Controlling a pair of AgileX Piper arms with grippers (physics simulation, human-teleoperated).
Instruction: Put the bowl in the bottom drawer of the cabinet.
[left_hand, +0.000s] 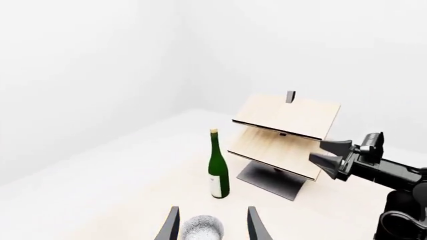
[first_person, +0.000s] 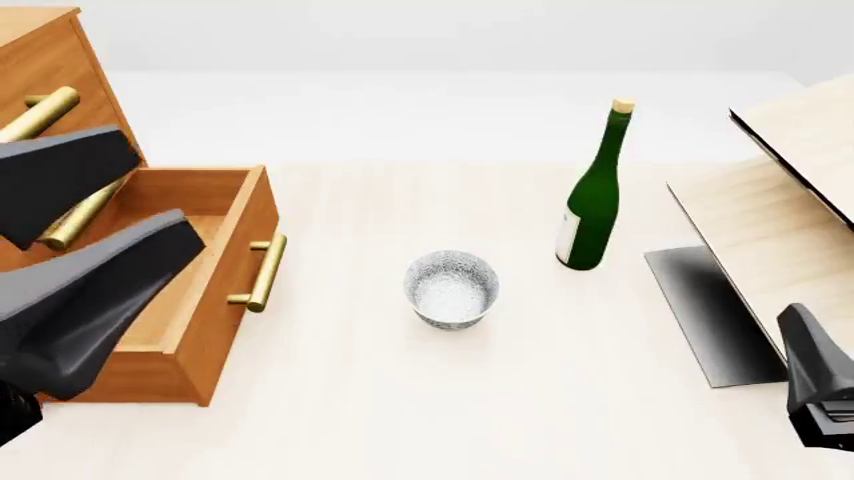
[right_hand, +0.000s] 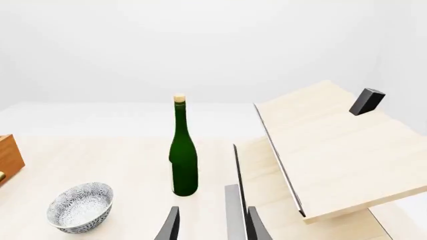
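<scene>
So far only the prep looks done: bottom drawer (first_person: 200, 290) of the cabinet (first_person: 54, 60) stands pulled out, inside bare as far as the front view shows, brass handle facing the middle of the surface (first_person: 400, 420).

Bowl (first_person: 451, 288) not yet moved. It sits upright on the surface, right of the open drawer w/ a clear gap between, and left of the green bottle (first_person: 594, 190), nearer the camera than the bottle. Nothing touching it in the front view.

Left gripper (left_hand: 212, 225): fingers (left_hand: 170, 227) spread wide, one each side of the bowl in the left wrist view, but whether they're down around it or just lined up w/ it I can't tell; no contact visible, nothing held. In the front view the big dark shapes at left are that arm, close to the lens, over the drawer area.

Right gripper (right_hand: 210, 225): fingers apart, empty, pointing toward the bottle and the pale wood rack (right_hand: 327, 150); bowl is off to one side in that view, well apart. It shows in the left wrist view too, open, in front of the rack.

Left to do, my read: grasp bowl, lift, carry over to the drawer, set it inside, let go. Maybe shut the drawer after; task doesn't say. So roughly early stage, drawer ready, main move not begun.
</scene>
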